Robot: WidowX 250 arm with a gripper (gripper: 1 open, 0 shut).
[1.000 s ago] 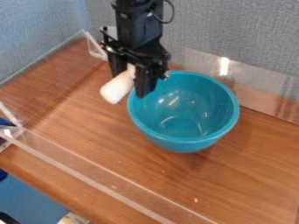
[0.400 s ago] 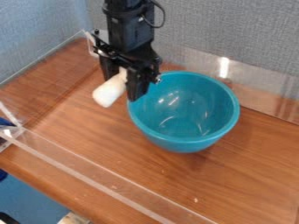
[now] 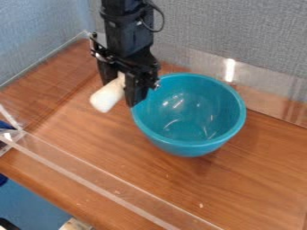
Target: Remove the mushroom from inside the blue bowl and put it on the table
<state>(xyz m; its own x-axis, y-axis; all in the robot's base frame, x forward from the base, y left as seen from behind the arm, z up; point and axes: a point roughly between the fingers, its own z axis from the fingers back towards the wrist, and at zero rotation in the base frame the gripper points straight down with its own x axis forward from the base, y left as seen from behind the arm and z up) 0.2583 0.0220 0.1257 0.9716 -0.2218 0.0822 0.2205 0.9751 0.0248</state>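
Brown wood-grain is showing across the table, with clear acrylic walls running along its edges and a grey textured backdrop rising behind. Sitting right of centre on that wood is the blue bowl, glossy, upright, and looking empty inside apart from reflections.

Just beyond the bowl's left rim, the gripper is pointing straight down, its dark jaws closing partway around the mushroom. Only the cream-white stem is showing, sticking out to the left of the jaws and tilting downward; the cap is hiding behind the fingers. The mushroom is hanging clear of the bowl and appears to be well above the table, at about the height of the bowl's rim.

Risk is lying mostly in the release. Because the mushroom is being held off-centre and tilted, it may be tipping or rolling once the jaws part, and the round stem could be carrying it back against the bowl's wall or off toward the acrylic edge. Dropping it from any height would be making that worse. The right-hand finger is also standing near the bowl's rim, so any sideways drift could be nudging the bowl.
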